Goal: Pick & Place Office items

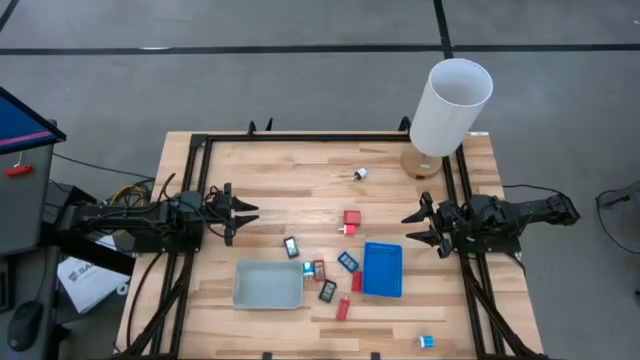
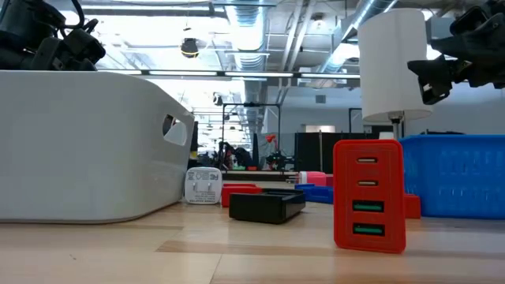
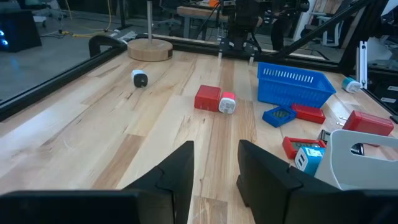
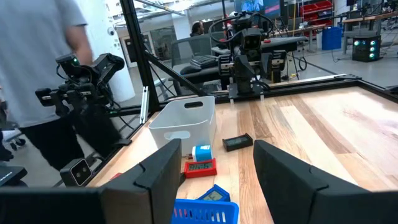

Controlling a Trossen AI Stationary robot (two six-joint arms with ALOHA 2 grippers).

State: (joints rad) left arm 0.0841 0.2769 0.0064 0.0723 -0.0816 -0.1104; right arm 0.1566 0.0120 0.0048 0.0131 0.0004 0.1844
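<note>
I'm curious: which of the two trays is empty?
The grey tray, left of the blue tray; nothing shows inside it, but whether the blue one holds anything is unclear.

- High view: straight down over the whole table (image 1: 300, 170); both arms at its sides
- Low view: at tabletop level, very near the grey tray (image 2: 87, 146) and a red block (image 2: 368, 195); faces the room beyond
- Left wrist view: low over the wood, facing the blue tray (image 3: 291, 84)
- Right wrist view: faces back across; shares both trays with the others
</note>
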